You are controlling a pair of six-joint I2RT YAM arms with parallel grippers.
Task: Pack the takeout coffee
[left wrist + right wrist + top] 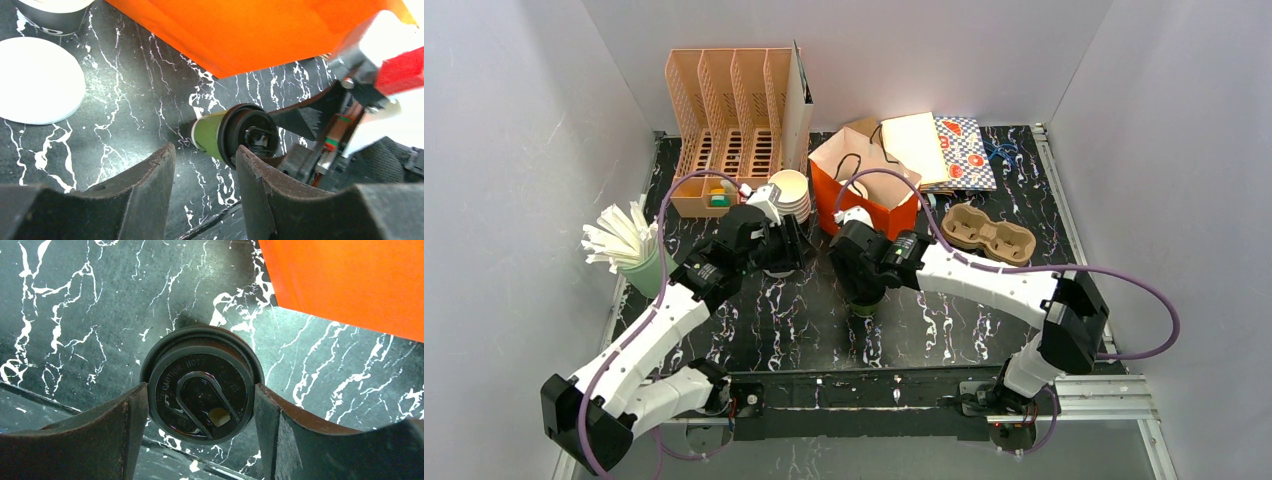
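Note:
A takeout coffee [200, 390], a green cup [212, 132] with a black snap-on lid [252, 137], stands on the black marbled table [804, 320] just in front of the orange bag [864, 185]. My right gripper [201, 390] comes down over it, with one finger pressed against each side of the lid. In the top view that gripper [862, 288] hides most of the cup [864, 305]. My left gripper [205, 165] hangs a little to the cup's left, open with nothing between its fingers, and in the top view it [784, 250] sits near the stacked white cups [791, 195].
A loose white lid [37, 80] lies flat on the table beside a dark cup [50, 15]. A cardboard cup carrier [987, 235] sits right of the bag. A wooden organizer [729, 120] stands at the back left, and a green cup of straws [629, 250] at the left edge.

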